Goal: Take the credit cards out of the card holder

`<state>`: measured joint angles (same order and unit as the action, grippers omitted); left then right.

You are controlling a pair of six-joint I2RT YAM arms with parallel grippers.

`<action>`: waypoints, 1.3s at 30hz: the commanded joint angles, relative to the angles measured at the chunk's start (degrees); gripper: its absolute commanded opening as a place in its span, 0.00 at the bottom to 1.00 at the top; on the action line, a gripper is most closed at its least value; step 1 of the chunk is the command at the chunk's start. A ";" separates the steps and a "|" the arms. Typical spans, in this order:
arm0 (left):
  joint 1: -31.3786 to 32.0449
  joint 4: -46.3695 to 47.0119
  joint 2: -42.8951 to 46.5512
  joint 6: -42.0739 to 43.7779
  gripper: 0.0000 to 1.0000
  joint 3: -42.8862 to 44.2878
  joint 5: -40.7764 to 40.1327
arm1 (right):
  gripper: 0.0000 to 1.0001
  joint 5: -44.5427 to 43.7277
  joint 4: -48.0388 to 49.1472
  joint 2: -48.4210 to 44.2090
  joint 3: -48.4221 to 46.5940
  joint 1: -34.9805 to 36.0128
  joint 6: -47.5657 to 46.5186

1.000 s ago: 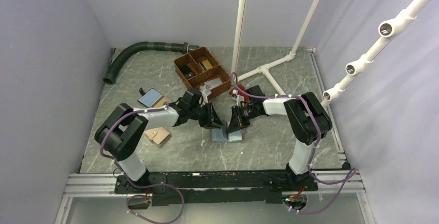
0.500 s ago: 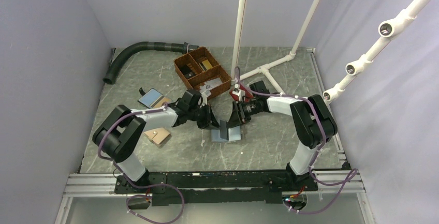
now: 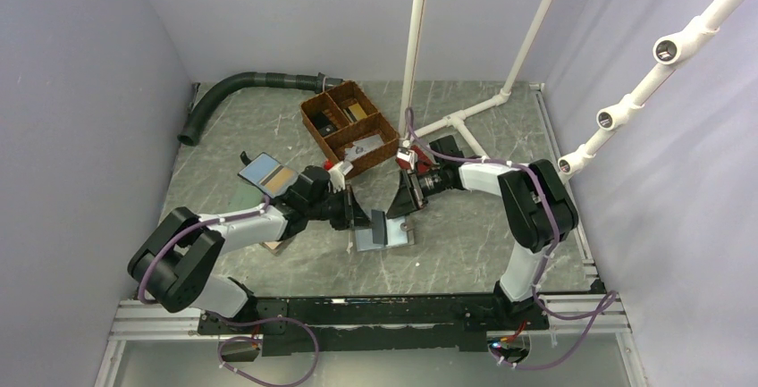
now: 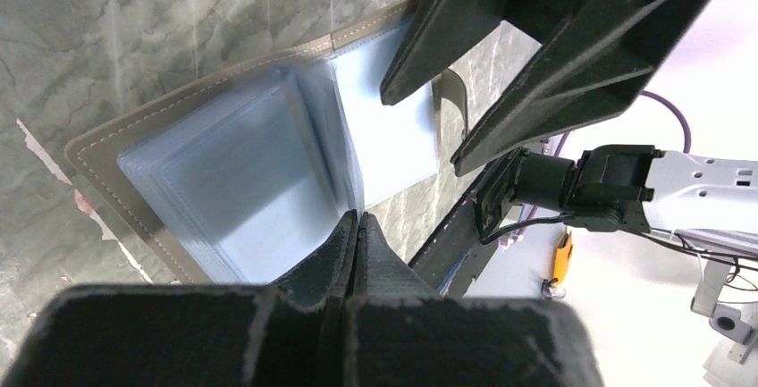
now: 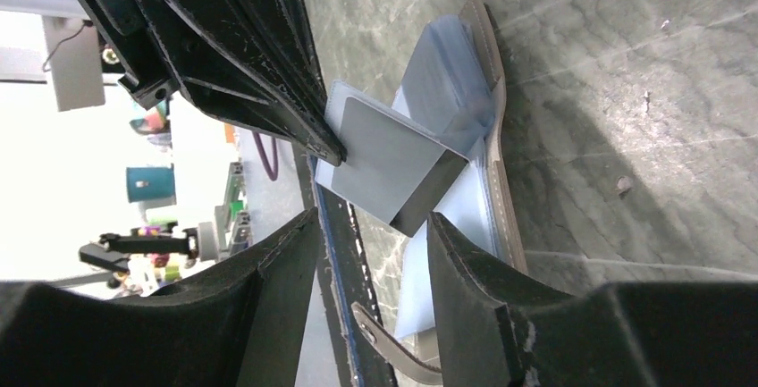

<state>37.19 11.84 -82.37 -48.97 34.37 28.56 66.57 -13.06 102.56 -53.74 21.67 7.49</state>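
Observation:
The card holder lies open on the table, taupe outside and light blue inside. One inner leaf stands up from its middle, and a pale grey credit card shows inside that leaf. My left gripper is shut on the leaf's edge. The left fingertips pinch the leaf's corner. My right gripper hovers open just right of the leaf, its fingers holding nothing. The closing tab curls up beneath it.
A brown divided basket stands behind the grippers. A blue wallet with a tan panel lies at the left. A tan wallet is partly under the left arm. A black hose and white pipe frame line the back.
My left gripper shut on the leaf and drew it and the holder slightly left and nearer. The right gripper opened, let go and backed off a little.

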 commanded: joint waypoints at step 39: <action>-3.79 7.05 -5.34 -10.18 0.38 0.91 4.35 | 0.42 -5.79 -0.19 8.88 -1.89 3.03 0.74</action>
<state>33.95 15.49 -88.01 -57.49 34.04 30.17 63.07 -11.90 110.91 -53.78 24.49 9.47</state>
